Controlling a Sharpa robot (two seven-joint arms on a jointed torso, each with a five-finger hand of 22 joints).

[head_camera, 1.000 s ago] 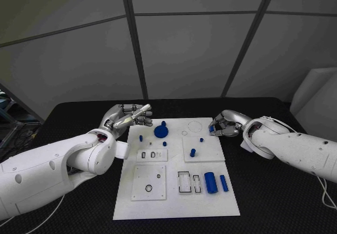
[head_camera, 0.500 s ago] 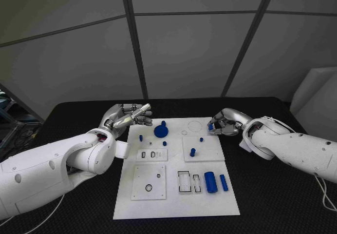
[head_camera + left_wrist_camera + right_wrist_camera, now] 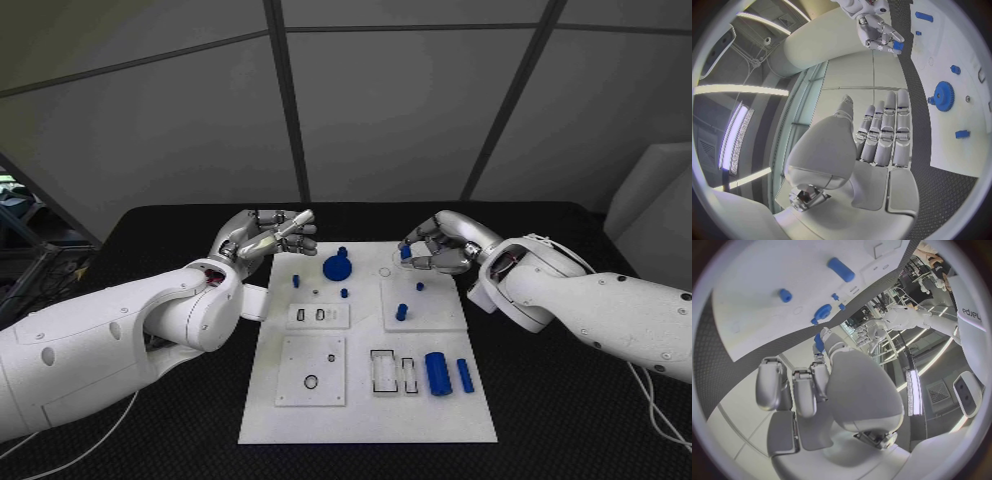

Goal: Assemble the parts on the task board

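The white task board (image 3: 368, 415) lies in the middle of the table. On its far part lies a blue gear (image 3: 336, 268) with small blue pegs (image 3: 401, 312) round it. Two blue cylinders (image 3: 437, 373) lie near its right edge. My right hand (image 3: 440, 250) hovers over the board's far right corner and pinches a small blue part (image 3: 405, 252) at its fingertips; the part (image 3: 819, 342) also shows in the right wrist view. My left hand (image 3: 270, 236) hangs just beyond the board's far left corner, fingers stretched out, holding nothing. The left wrist view has the gear (image 3: 943, 94) and the right hand (image 3: 877, 31).
Raised white plates with slots and round holes (image 3: 309, 370) sit on the board's left and middle. Black table (image 3: 577, 400) surrounds the board on all sides. A grey panelled wall stands behind the table.
My right hand has moved left, in over the board's far right corner, with the blue part still pinched. The left hand has stayed in place.
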